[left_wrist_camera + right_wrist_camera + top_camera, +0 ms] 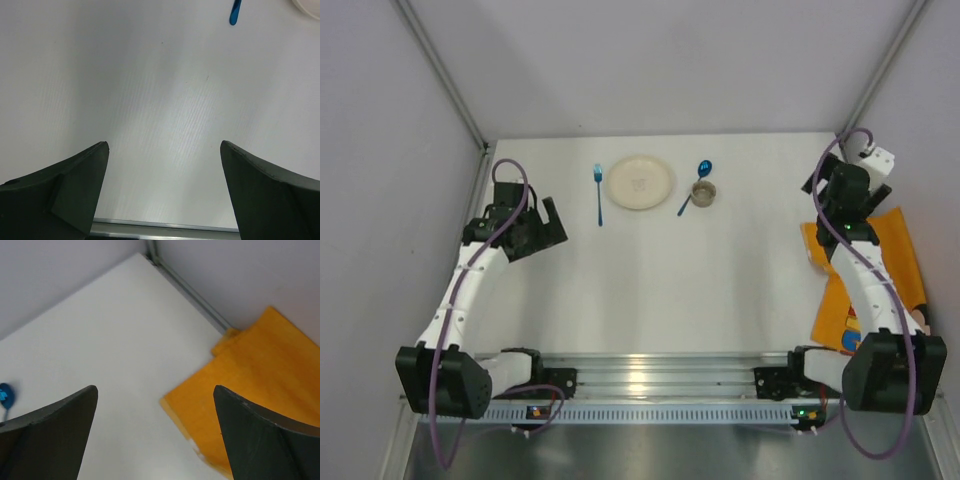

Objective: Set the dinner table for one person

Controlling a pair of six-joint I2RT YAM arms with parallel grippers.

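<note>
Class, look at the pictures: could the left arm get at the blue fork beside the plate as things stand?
Probably yes. The left hand is open and empty, and only bare table lies between it and the fork, which lies apart from the plate.

— How many pieces of cutlery are there?
— Two: one blue fork (599,195) and one blue spoon (704,169).
— And dishes?
— One plate (640,182) and one small cup (704,193).
— Anything else?
— One orange placemat (903,245), far right.
</note>
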